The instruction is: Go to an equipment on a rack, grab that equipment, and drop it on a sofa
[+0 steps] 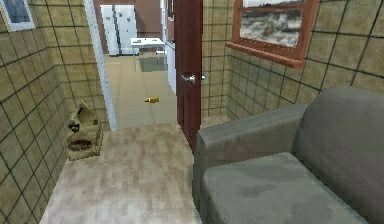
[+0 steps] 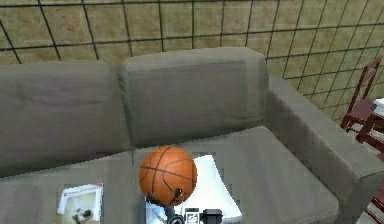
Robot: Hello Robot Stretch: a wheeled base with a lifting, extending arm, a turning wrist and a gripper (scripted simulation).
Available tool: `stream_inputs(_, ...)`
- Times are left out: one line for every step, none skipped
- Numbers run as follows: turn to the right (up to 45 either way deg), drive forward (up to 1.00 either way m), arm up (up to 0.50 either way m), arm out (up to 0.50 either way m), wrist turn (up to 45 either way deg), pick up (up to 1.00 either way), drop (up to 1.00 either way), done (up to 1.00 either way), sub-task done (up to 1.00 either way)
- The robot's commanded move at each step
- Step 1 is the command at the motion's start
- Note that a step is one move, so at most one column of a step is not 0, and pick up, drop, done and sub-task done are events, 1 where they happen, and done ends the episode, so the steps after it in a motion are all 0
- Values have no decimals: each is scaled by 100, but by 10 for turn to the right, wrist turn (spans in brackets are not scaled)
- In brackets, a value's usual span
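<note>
Round orange basketball (image 2: 167,175), black-seamed, before a boxy grey fabric sofa (image 2: 190,95)

Fwd cam faces doorway (image 1: 138,72); side cam sits close on shared sofa (image 2: 195,95).

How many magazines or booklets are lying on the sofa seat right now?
2. One magazine lies on the sofa seat at the arm side view's lower left; one white booklet lies partly behind the basketball, which may hide more.
</note>
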Motion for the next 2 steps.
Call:
stream_inputs(0, 0, 0, 0, 0, 100, 0, 0, 0)
stream_inputs(0, 0, 10, 0, 0, 0, 0, 0, 0)
